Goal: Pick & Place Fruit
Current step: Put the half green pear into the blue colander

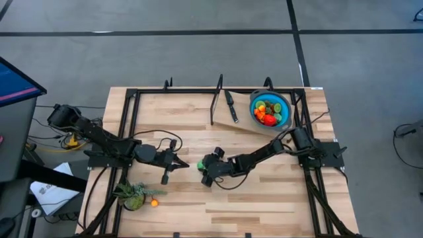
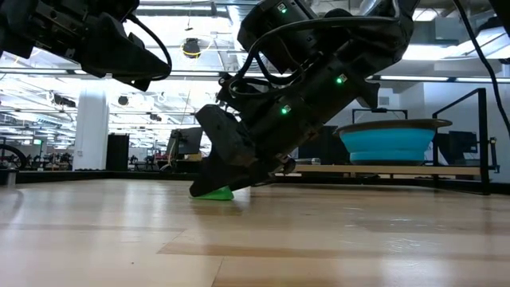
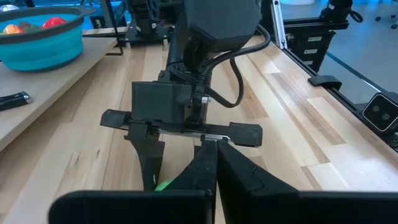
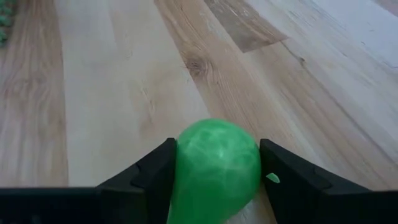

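One wooden table (image 1: 264, 192) is seen from above, with two dark arms reaching over it toward the middle. At the far right of the table one blue bowl (image 1: 285, 119) rests on a raised board; red, orange, yellow and green toy fruits (image 1: 266, 112) are piled in it, too closely packed for a sure count. Just left of the bowl, on the same board, one black-handled knife (image 1: 230, 106) is laid. At the near left edge one spiky green plant (image 1: 134, 196) is placed, and one small orange fruit (image 1: 154, 203) lies just to its right on the table.

The right gripper (image 1: 205, 167) is lowered to the table near its middle, and one bright green fruit (image 4: 216, 168) is set between its two fingers (image 4: 152, 174), which are drawn in against the fruit's sides; in the low view the green fruit (image 2: 213, 192) is seen resting on the wood under the tilted gripper. The left gripper (image 1: 183, 163) is held above the table just left of that fruit, its fingers pressed together with nothing between them.

Counted outside the bowl, two fruits are visible: one green, one orange.
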Robot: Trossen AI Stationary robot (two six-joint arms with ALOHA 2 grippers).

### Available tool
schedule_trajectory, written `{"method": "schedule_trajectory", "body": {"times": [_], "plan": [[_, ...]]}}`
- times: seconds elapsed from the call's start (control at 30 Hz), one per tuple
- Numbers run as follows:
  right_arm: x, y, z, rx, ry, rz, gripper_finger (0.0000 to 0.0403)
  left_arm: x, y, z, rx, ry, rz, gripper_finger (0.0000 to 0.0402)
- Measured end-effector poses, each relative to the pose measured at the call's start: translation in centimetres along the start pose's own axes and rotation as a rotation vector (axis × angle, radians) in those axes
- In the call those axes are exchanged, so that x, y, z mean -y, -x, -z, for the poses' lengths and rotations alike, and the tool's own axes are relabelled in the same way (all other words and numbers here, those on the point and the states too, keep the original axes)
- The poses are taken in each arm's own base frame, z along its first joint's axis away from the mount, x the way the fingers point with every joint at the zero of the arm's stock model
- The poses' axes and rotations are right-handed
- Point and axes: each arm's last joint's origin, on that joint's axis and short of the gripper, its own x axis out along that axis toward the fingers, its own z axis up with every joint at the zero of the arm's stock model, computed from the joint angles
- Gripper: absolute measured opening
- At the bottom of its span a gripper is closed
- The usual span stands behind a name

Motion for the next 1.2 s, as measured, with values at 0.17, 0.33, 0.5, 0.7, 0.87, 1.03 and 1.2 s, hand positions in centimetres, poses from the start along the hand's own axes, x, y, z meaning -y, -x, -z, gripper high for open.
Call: {"method": "schedule_trajectory", "body": {"times": [0.17,0.33,0.5,0.7,0.87,1.03,1.2], "plan": [[0.0,0.5,-0.3,-0.009,0.003,-0.012,0.0189,0.0,0.0,0.0,0.0,0.0,0.0,0.0],[0.0,1.1,-0.6,-0.036,0.026,-0.013,0.0179,0.0,0.0,0.0,0.0,0.001,0.0,0.0],[0.2,2.6,-1.1,-0.088,0.056,0.01,0.0179,0.0,0.0,0.0,-0.001,0.003,0.0,0.0],[0.6,5.4,-2.6,-0.138,0.091,0.041,0.0178,0.0,0.0,0.0,-0.001,0.003,0.0,0.0],[1.6,8.6,-4.0,-0.202,0.126,0.08,0.0177,0.0,0.0,0.0,-0.001,0.003,0.0,0.0],[3.0,12.4,-5.5,-0.255,0.152,0.115,0.0177,0.0,0.0,0.0,-0.001,0.003,0.0,0.0],[5.1,16.2,-7.1,-0.286,0.153,0.156,0.0177,0.0,0.0,0.0,-0.002,0.002,0.001,0.0]]}}
